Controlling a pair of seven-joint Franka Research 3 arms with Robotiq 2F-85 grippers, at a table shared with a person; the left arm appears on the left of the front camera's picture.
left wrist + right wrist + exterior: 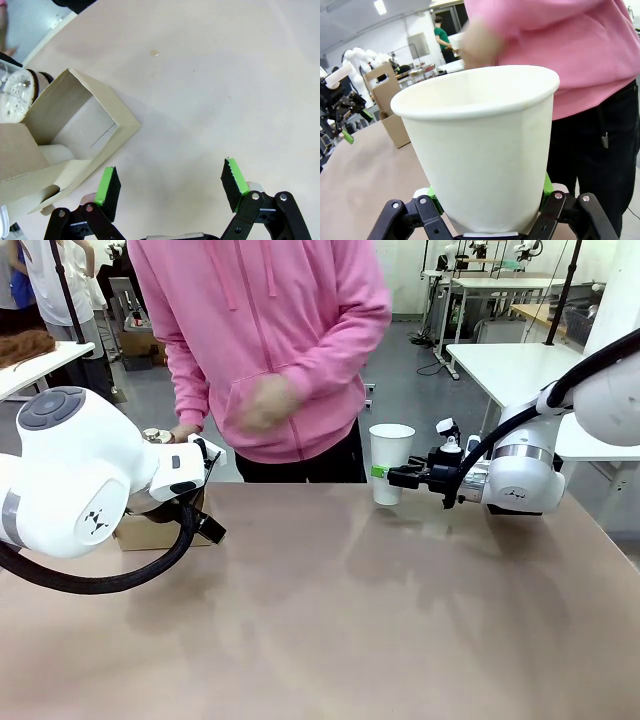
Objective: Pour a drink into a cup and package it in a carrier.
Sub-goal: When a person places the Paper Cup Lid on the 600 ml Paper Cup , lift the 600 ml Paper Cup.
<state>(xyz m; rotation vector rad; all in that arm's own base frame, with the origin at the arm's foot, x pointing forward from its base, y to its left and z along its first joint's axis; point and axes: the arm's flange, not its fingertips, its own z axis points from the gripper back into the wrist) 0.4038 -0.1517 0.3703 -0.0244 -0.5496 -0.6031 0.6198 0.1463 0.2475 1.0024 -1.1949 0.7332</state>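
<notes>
Closed on the cup (391, 452): the right gripper (392, 477), its green pads (547, 186) pressed to opposite sides of the wall, a little below the middle. Plain white paper, upright, mouth open, near the far edge of the table (330, 620) and right of the middle; resting on the tabletop or held just clear of it, cannot tell. Right arm coming in low from the right edge, roughly level with the cup's lower half. Just behind the cup, at the far edge, a person (300, 330) in a pink hooded top, one hand (265, 405) blurred in front of the body. Toward the far left corner, the left gripper (172, 182) spread wide, gripping nothing, pointing down at bare tabletop with its fingers (106, 184) well apart. Just beside one finger, the near corner of the carrier (125, 120): brown cardboard, an open box with a tall handle panel rising above it, standing close to the far edge on the left side. Against the carrier's far side, a plastic drink cup (15, 95), clear and beaded with bubbles, cut off by the picture's border; contents too unclear to tell. Farther out on the bare tabletop, away from the carrier, one small pale spot (155, 52).
</notes>
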